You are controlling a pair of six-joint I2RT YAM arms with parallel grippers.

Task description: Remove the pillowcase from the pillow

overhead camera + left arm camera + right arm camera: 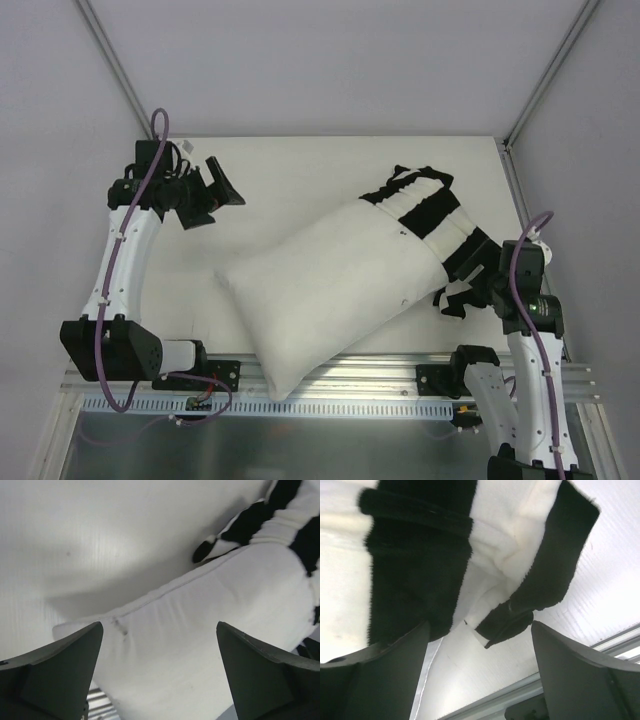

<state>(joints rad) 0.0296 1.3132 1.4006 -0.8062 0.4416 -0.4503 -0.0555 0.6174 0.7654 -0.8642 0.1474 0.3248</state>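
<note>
Bunching at one end of the pillow (320, 290), pillowcase (430, 212) (left fingers (55, 672), right fingers (380, 680) spread wide)

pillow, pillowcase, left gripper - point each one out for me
pillow (325, 285), top external view, middle of the bare white cushion
pillowcase (440, 222), top external view, bunched stripes at the pillow's far-right end
left gripper (215, 200), top external view, between its fingertips

pillow (325, 290) – table (290, 165) centre | pillowcase (435, 215) – bunched on its far-right end

left arm (125, 255) stretched far, jaws spread, right arm (527, 368) bent close, jaws spread
</note>
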